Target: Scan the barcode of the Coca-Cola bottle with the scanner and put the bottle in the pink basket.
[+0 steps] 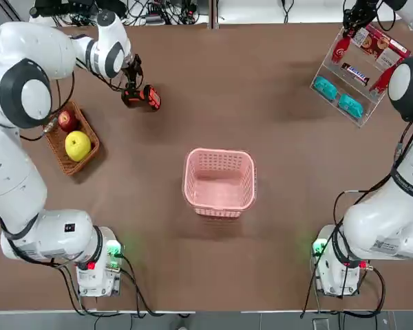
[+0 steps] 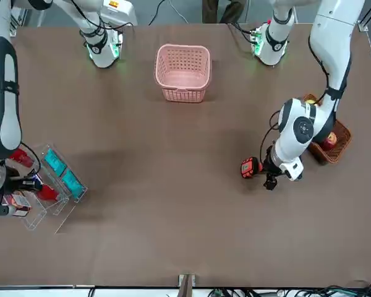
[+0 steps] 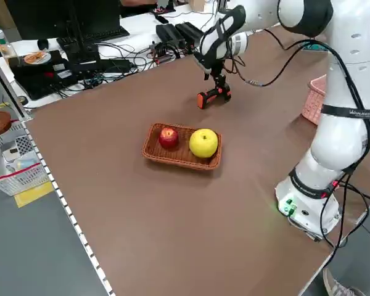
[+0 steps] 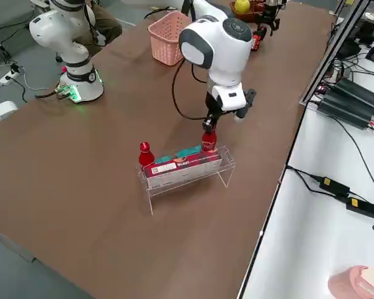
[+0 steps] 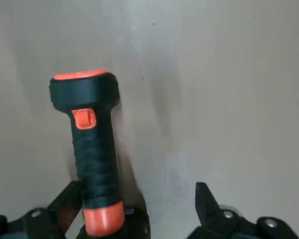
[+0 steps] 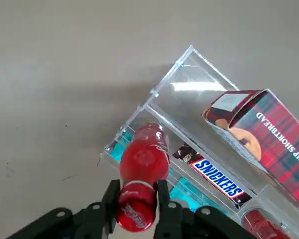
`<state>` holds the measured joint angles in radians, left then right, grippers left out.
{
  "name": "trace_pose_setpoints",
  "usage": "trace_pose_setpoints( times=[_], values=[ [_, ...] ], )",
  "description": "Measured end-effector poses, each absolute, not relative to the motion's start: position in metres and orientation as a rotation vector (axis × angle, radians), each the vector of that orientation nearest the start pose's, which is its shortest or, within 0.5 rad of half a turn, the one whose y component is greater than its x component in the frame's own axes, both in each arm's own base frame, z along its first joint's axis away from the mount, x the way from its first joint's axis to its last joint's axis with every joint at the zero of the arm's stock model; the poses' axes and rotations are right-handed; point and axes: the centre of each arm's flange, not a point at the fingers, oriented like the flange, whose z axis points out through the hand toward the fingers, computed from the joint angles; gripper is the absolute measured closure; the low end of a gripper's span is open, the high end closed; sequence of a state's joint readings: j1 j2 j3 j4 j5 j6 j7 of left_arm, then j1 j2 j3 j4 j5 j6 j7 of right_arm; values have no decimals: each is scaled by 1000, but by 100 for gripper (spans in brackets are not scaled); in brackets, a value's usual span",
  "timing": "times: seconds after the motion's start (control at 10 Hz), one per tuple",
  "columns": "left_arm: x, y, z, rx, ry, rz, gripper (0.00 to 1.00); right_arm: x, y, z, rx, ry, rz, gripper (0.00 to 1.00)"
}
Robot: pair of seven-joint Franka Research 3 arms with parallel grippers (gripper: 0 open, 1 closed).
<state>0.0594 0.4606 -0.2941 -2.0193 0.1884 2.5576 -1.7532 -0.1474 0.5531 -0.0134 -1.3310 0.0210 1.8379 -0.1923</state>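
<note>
Right gripper point(image 6: 135, 196) has its fingers pinched on the neck of the Coca-Cola bottle point(image 6: 142, 169), just under the red cap. The bottle stands in the clear acrylic rack point(image 1: 353, 69) at the upper right of the top view, at the rack's far end, and it has not left the shelf. Its look-alike, the second red bottle point(image 4: 144, 152), stands at the rack's other end. Between them in the rack: a Snickers bar point(image 6: 213, 180), a tartan shortbread box point(image 6: 261, 134) and two teal packets point(image 1: 337, 97).

Over to the upper left of the top view: the left gripper point(image 1: 132, 78) hangs over the scanner point(image 1: 142, 97), which lies on the brown table point(image 1: 261, 110). The wrist camera shows the claw spread wide, one finger beside the scanner's handle, the other well off to the side, nothing gripped.

The pink basket point(image 1: 219, 181) sits at the middle of the table, well apart from both arms. At the left edge, a wicker basket point(image 1: 62, 148) holds a red apple point(image 1: 67, 121) and a yellow apple point(image 1: 78, 145).
</note>
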Motion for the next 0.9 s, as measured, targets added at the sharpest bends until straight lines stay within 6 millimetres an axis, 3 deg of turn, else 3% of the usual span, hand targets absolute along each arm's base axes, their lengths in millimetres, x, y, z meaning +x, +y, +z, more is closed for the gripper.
trace_pose_setpoints(
  times=[0.5,0.7,0.8,0.9],
  values=[
    [596,-143,224,-2496,-2103,-68,0,702,-110,409,-3119,-63,63,68],
    [595,-144,218,-2499,-2106,-62,4,706,-108,427,-3140,-93,35,68],
    [595,-144,217,-2499,-2106,-61,14,705,-105,445,-3140,-102,51,68],
    [595,-144,218,-2500,-2106,-62,32,702,-102,464,-3133,-108,91,68]
  ],
)
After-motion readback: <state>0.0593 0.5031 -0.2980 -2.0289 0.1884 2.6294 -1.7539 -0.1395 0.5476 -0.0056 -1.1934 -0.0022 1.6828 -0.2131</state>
